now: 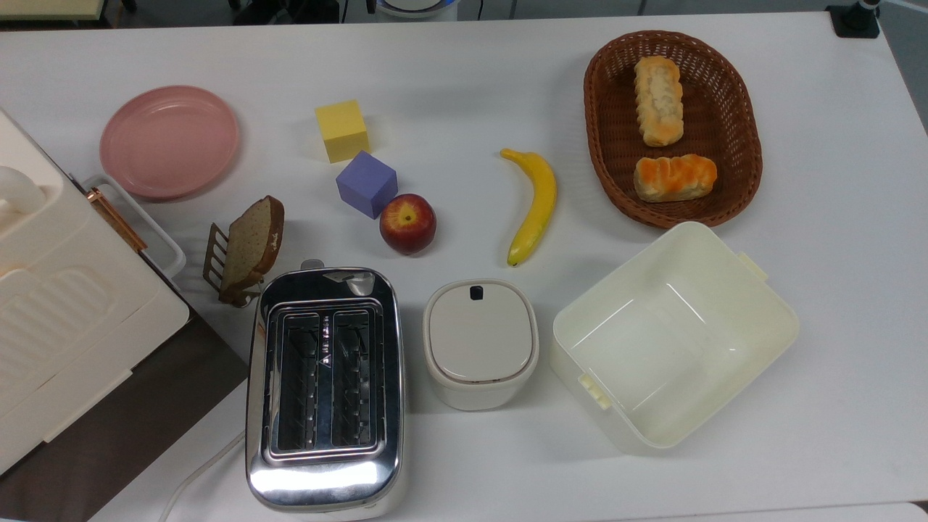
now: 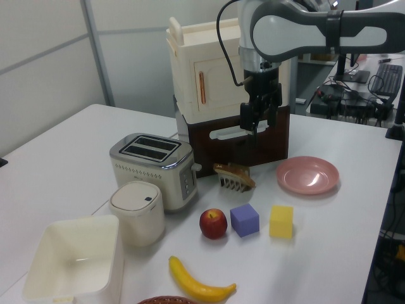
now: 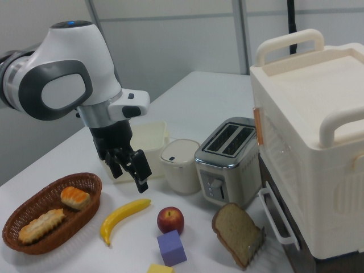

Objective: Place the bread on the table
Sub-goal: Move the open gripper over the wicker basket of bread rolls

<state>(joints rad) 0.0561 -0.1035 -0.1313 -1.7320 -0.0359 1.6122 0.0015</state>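
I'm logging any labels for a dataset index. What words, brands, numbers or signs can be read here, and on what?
None can be read.
The toaster has small marks between its slots and dots on its front panel; too small to read.
The bread, its basket, the table and the end effector show no text.

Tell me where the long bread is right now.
The bread lies in the wicker basket at the top view's upper right, above the shorter orange roll.
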